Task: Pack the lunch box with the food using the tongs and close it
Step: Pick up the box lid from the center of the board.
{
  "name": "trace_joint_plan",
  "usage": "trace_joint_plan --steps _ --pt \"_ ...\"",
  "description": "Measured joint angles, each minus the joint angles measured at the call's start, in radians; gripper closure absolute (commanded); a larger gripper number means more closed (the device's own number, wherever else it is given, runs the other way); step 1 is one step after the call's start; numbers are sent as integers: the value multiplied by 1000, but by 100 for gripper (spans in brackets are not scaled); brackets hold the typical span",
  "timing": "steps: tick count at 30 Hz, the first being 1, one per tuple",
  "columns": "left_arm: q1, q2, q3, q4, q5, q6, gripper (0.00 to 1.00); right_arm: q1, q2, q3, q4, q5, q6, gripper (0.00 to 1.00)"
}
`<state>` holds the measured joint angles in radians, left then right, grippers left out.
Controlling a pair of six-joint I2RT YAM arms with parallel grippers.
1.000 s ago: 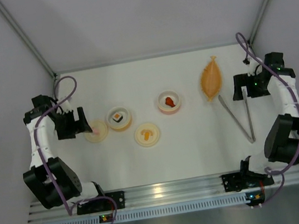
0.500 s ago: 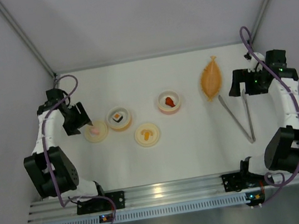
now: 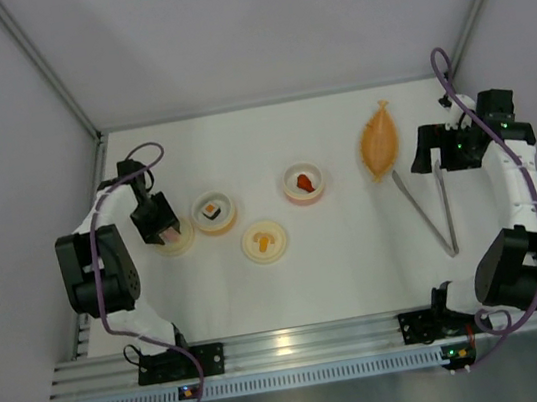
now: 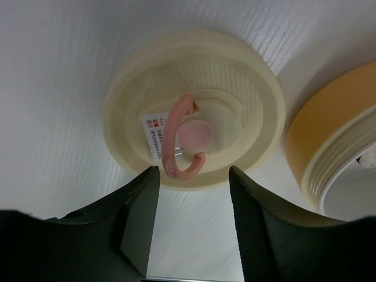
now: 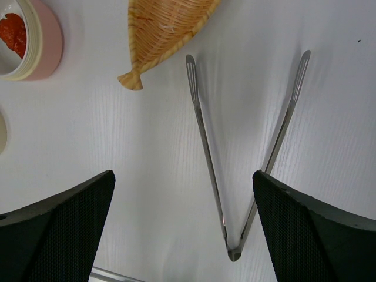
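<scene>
The lunch box lies in separate round parts. A cream lid (image 3: 173, 239) with a pink loop handle (image 4: 181, 141) sits at the left. My left gripper (image 3: 163, 231) hovers right over it, jaws partly open and empty, tips (image 4: 192, 174) at the lid's (image 4: 194, 76) near rim. An orange tier (image 3: 215, 212) holds the sushi roll (image 3: 211, 209). A pink tier (image 3: 304, 181) holds the red piece (image 3: 303, 180). The silver tongs (image 3: 431, 207) lie spread in a V on the table. My right gripper (image 3: 432, 158) hangs wide open above the tongs (image 5: 205, 147), its fingertips (image 5: 183, 174) clear of them.
A cream dish (image 3: 264, 241) with an orange bit sits in front of the two tiers. The orange leaf-shaped dish (image 3: 380, 140) lies just left of the tongs' tips. The booth walls stand close on both sides.
My left arm has moved down and slightly right, bringing its gripper from beside the lid to over it, with the jaws narrowing. The right arm shifted slightly, then held.
</scene>
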<state>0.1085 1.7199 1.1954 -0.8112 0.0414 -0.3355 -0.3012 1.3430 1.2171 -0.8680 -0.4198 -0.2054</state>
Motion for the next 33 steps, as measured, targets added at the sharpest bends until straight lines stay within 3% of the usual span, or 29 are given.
trace_joint_plan --steps 10,20,24,33 --pt "-15 74 28 12 -15 -14 69 0 6 -13 0 4 -1 1" --pt "-18 77 32 14 -50 -10 73 0 8 -13 0 3 -2 1" --pt "-18 77 33 20 -58 -2 100 0 8 -13 0 2 -2 1" --pt "-18 21 97 -46 -67 66 100 0 8 -13 -6 -13 -3 1"
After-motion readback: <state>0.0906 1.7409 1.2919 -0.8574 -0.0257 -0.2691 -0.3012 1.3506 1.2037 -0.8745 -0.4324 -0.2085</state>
